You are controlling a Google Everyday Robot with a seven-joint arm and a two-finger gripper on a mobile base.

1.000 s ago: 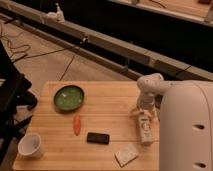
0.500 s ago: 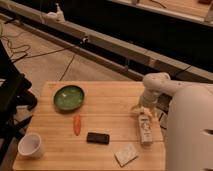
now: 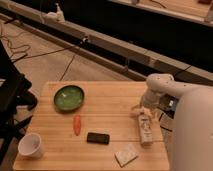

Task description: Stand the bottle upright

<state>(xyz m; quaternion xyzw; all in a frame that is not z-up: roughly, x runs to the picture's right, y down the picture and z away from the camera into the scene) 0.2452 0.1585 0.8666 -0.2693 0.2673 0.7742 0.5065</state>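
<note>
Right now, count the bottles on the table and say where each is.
1. The bottle lies on its side near the table's right edge, with the gripper at its far end. None appears hidden.

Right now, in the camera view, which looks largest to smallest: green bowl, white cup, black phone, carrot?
1. green bowl
2. white cup, though it is nearest the camera, so this rank is unsure
3. black phone
4. carrot
The gripper hangs over the lying bottle's cap end.

A robotics lab: tool [image 3: 142, 111] at right over a wooden table [image 3: 110, 99], cables [image 3: 31, 53] across bare floor [image 3: 47, 70].
</note>
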